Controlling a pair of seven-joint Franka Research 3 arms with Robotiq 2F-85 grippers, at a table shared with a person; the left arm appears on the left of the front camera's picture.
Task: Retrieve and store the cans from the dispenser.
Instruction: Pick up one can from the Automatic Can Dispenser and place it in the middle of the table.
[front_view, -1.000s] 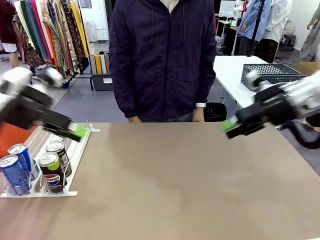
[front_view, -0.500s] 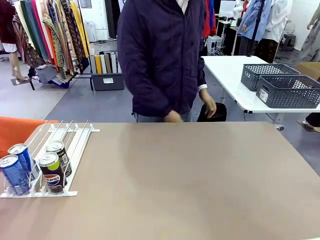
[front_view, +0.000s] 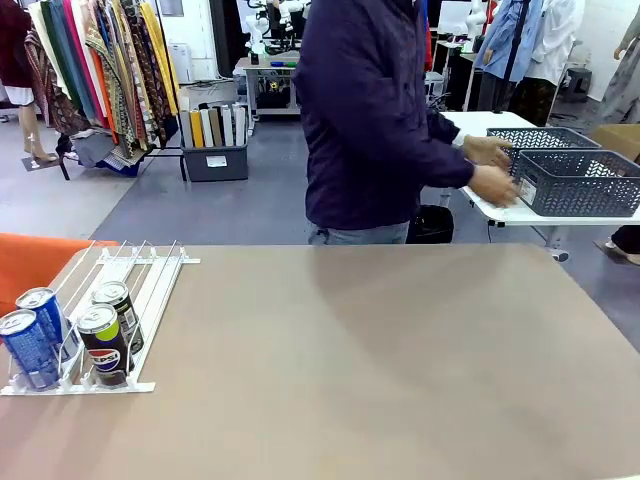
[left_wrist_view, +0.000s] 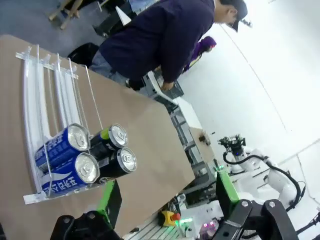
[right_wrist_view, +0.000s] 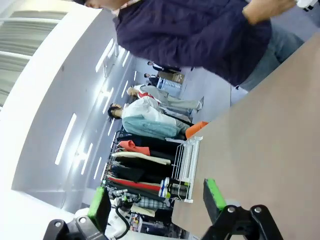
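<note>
The white dispenser (front_view: 140, 265) lies at the table's left edge. At its front stop stand two blue cans (front_view: 30, 348) and two black Pepsi cans (front_view: 103, 345). From above in the left wrist view, the dispenser (left_wrist_view: 37, 85) holds the blue cans (left_wrist_view: 62, 145) and the black cans (left_wrist_view: 117, 164) just beyond my left gripper (left_wrist_view: 167, 197), which is open and empty. My right gripper (right_wrist_view: 156, 202) is open too, high over the table, with the dispenser (right_wrist_view: 187, 160) far off.
A person in a dark jacket (front_view: 370, 120) stands behind the table's far edge, both hands (front_view: 495, 180) on a dark grey mesh basket (front_view: 580, 180) on a white side table (front_view: 470, 135). A second basket (front_view: 540, 142) sits behind it. The brown table (front_view: 380, 360) stretches wide to the right of the dispenser.
Both arms have pulled back out of the front view. The person has turned and stepped right, reaching for the baskets. The cans have not moved.
</note>
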